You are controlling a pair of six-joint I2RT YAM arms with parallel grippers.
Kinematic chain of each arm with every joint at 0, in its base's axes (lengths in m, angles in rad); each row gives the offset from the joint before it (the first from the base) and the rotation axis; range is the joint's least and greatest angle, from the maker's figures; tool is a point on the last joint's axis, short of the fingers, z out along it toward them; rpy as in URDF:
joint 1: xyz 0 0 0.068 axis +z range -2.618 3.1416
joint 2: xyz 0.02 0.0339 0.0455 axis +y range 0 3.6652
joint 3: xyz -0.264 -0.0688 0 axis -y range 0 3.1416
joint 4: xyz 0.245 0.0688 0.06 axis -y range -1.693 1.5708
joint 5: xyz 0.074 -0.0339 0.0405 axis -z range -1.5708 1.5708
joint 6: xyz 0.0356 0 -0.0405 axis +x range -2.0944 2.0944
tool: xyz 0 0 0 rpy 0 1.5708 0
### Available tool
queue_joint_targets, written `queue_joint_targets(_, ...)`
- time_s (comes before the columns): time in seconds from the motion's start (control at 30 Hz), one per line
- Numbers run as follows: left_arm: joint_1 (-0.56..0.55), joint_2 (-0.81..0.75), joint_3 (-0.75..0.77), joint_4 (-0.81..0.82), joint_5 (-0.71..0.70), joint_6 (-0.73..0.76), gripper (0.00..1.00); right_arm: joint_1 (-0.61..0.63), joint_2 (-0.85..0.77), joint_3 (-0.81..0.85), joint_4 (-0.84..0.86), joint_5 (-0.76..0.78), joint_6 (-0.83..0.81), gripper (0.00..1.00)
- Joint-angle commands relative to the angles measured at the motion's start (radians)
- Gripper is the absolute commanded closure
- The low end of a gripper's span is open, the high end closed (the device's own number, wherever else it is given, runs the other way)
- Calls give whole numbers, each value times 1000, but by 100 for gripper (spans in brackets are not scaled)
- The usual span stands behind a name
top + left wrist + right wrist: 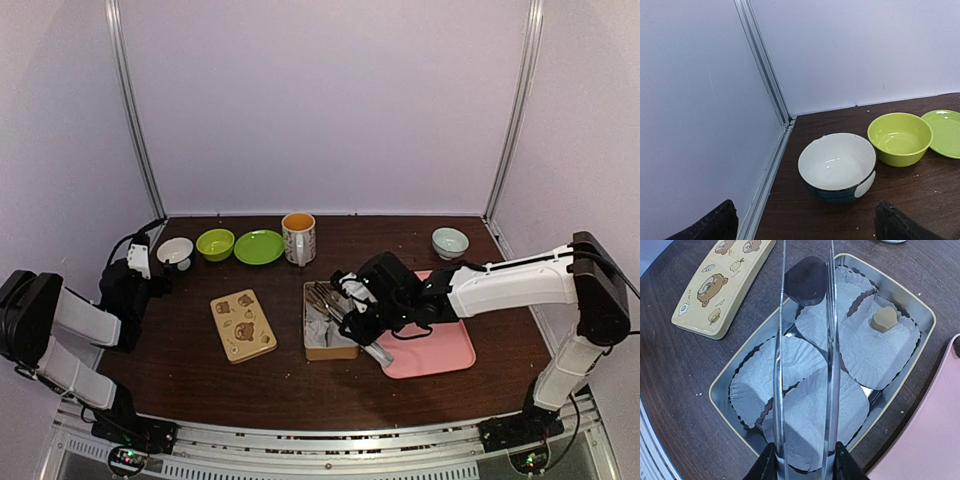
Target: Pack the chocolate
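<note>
My right gripper [805, 462] is shut on the metal tongs [830, 365]. The tongs' tips pinch a dark brown chocolate [806, 280] over the far end of the open tin [722, 390], which is lined with white paper cups. A light brown chocolate [884, 319] sits in one cup at the tin's right side. In the top view the right gripper [362, 322] is at the tin's [306, 320] right edge, with the tongs [325, 298] reaching over it. My left gripper [805, 225] is open and empty, near a white and blue bowl [836, 165] at the back left.
The tan bear-printed lid [243, 324] lies left of the tin. A pink tray [435, 350] lies under the right arm. A green bowl [215, 244], green plate [259, 247], mug [298, 238] and pale bowl [450, 242] stand along the back.
</note>
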Motion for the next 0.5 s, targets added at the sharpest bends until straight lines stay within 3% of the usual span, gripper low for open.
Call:
queue_joint_targets(0.0, 8, 7, 15, 52, 12, -5, 2, 2, 6, 29, -20, 35, -13, 67)
queue_joint_targets(0.47, 8, 6, 16, 52, 13, -6, 2, 4, 8, 35, -22, 56, -8, 59)
